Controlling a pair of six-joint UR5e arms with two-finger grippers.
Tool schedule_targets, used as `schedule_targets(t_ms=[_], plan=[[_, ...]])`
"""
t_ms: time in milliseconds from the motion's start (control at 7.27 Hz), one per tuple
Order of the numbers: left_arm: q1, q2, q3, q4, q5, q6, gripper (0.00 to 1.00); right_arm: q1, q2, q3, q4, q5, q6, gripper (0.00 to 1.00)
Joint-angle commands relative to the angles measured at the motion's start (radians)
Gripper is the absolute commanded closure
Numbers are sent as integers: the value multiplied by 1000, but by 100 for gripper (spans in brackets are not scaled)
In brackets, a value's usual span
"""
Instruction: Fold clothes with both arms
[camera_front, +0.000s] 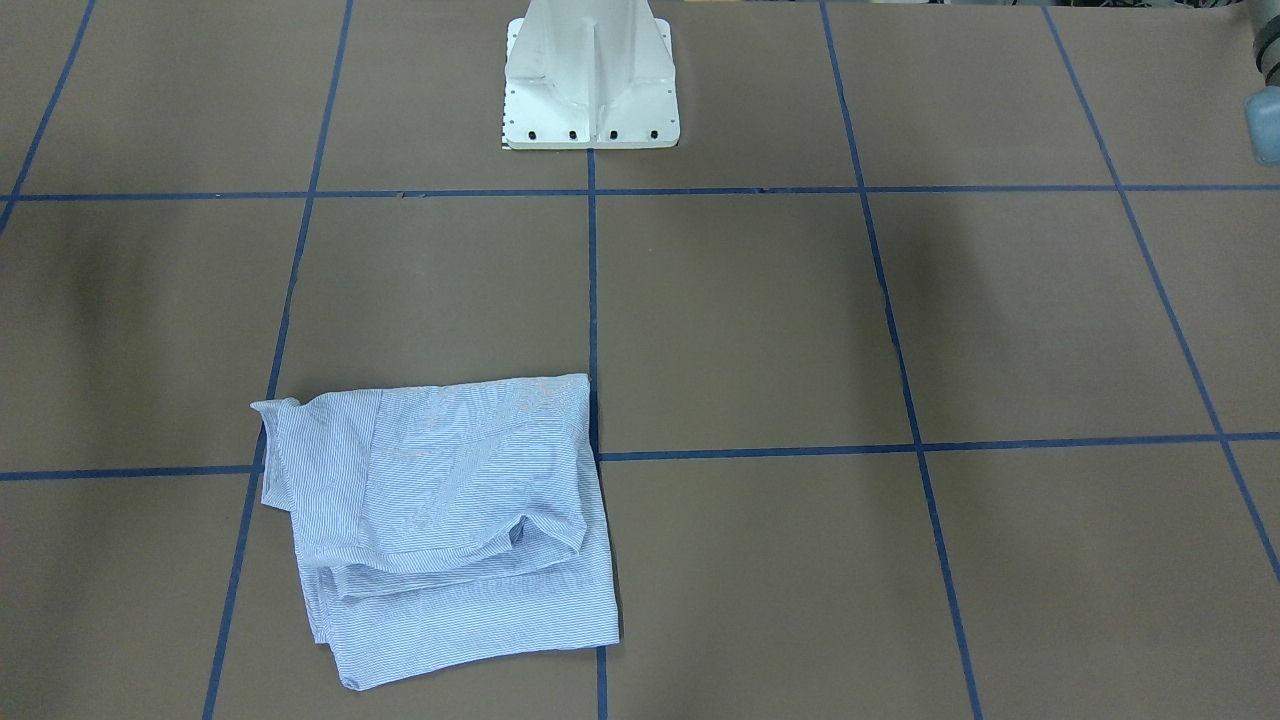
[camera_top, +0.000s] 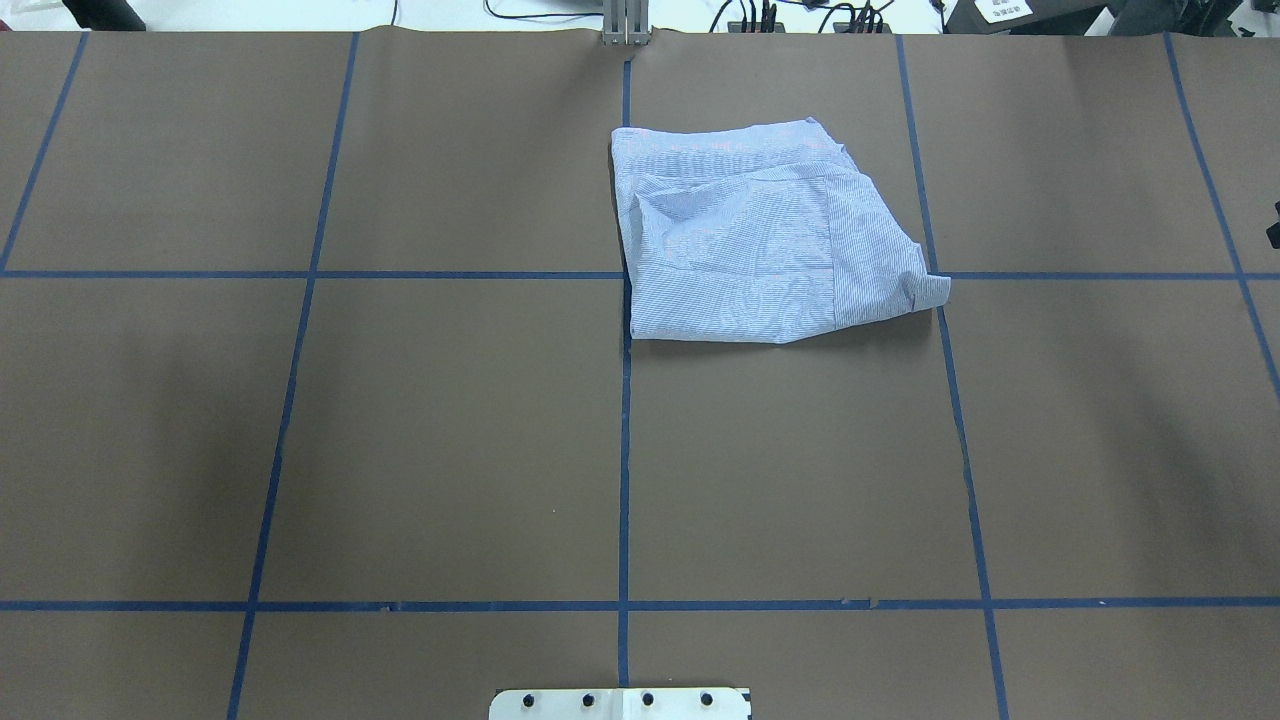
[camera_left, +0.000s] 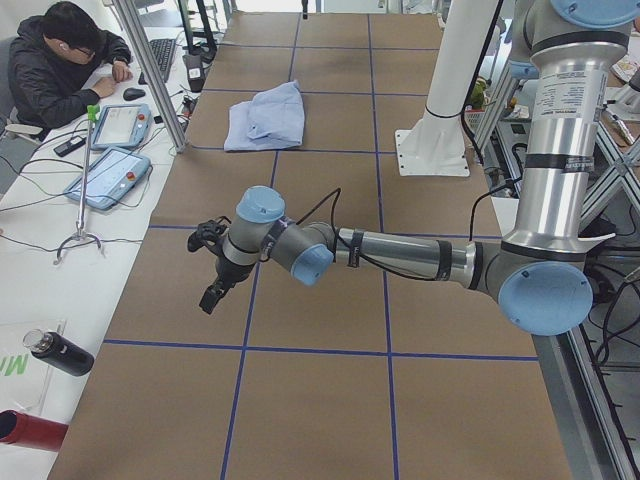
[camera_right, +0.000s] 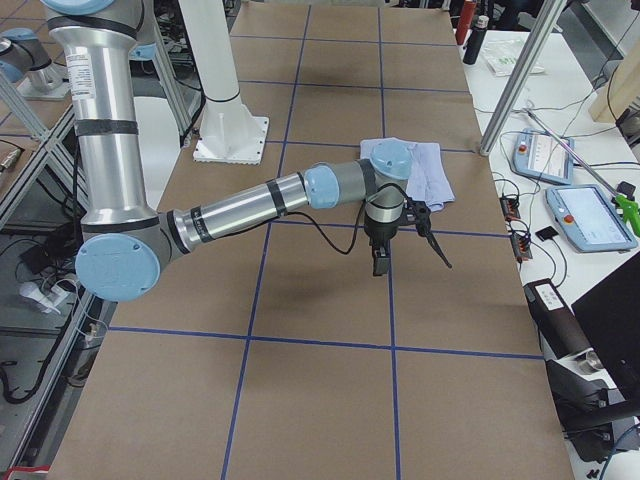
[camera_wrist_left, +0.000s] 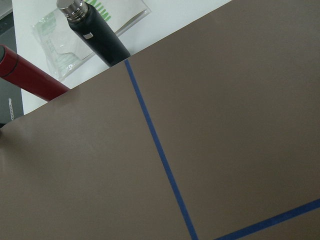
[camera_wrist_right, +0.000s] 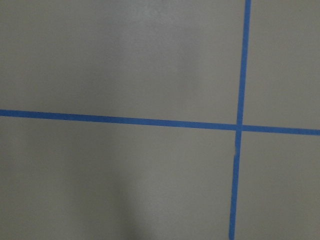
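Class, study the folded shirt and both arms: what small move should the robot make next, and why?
Probably move the right gripper toward the shirt and tuck in the corner that juts out on the robot's right. The shirt lies as a compact folded bundle, with no gripper touching it; only that corner looks untidy.

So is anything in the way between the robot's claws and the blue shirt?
No, nothing visible is. The shirt lies folded on the table's far side. The left claw and right claw hang above bare brown table, with only flat blue tape lines between them and the shirt.
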Motion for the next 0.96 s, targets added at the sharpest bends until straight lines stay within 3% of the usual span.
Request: schedule_targets(t_ms=[0, 275, 550, 825], plan=[[-3, 15, 32, 10, 0, 2, 0, 35, -110, -1, 3, 6, -89, 0], [-4, 63, 25, 55, -20, 3, 0, 70, -148, 0, 3, 13, -95, 0], [-27, 110, -73, 192, -146, 32, 0, 79, -174, 0, 3, 29, -98, 0], [-139, 120, -150, 425, -179, 257, 0, 86, -176, 2, 3, 34, -98, 0]])
